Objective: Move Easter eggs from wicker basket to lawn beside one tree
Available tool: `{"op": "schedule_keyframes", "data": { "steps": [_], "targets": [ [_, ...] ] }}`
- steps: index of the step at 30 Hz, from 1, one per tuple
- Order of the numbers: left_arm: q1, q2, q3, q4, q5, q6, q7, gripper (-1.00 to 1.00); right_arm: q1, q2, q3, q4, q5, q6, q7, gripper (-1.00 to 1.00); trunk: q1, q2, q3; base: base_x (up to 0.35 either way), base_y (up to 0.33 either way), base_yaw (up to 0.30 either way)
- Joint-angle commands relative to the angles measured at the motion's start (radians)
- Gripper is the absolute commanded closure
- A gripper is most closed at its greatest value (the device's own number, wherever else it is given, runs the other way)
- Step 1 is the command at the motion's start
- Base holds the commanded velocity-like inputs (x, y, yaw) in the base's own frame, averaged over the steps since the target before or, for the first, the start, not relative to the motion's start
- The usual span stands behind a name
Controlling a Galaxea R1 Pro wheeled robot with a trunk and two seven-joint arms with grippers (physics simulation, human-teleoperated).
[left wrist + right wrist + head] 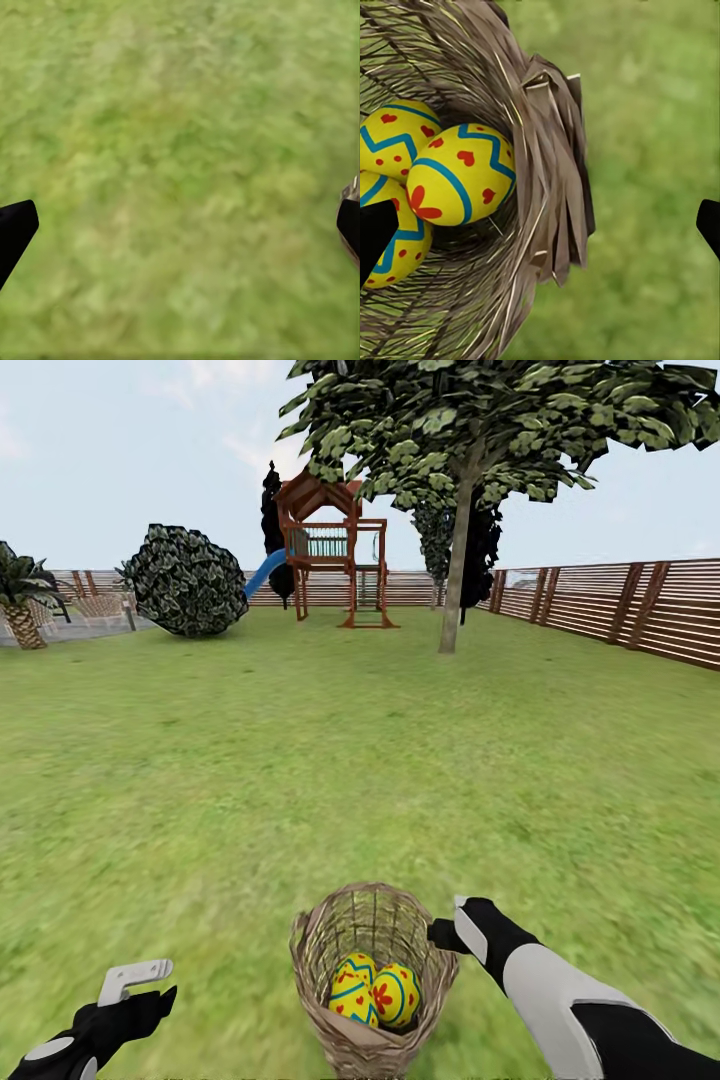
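The wicker basket stands on the lawn just in front of me, with yellow Easter eggs inside. The right wrist view looks into the basket and shows three eggs bunched together, banded blue with red marks. My right gripper hovers at the basket's right rim, open, one finger over the eggs and the other outside the rim. My left gripper hangs open over bare grass to the basket's left. A tree with a pale trunk rises far ahead, right of centre.
A wooden playset with a blue slide stands at the far end. A round dark bush and a small palm are at far left. A slatted brown fence runs along the right. Wide grass lies between me and the tree.
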State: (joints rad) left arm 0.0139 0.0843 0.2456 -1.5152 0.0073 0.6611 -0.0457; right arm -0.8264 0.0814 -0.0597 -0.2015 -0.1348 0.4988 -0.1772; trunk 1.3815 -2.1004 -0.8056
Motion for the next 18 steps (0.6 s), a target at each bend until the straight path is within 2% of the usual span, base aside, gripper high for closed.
{"op": "schedule_keyframes", "data": {
  "steps": [1,18],
  "targets": [
    [0.0,0.0,0.001,-0.002,0.0,0.005,-0.005,-1.0,-0.009,0.001,-0.006,-0.002,-0.009,0.003,-0.009,-1.0,0.004,-0.008,-0.004,0.0,0.0,0.0],
    [0.0,0.0,0.001,-0.002,0.0,0.005,-0.005,-1.0,-0.043,0.0,-0.006,-0.001,-0.009,0.004,-0.013,-1.0,0.069,-0.127,-0.057,0.0,0.0,0.0]
  ]
}}
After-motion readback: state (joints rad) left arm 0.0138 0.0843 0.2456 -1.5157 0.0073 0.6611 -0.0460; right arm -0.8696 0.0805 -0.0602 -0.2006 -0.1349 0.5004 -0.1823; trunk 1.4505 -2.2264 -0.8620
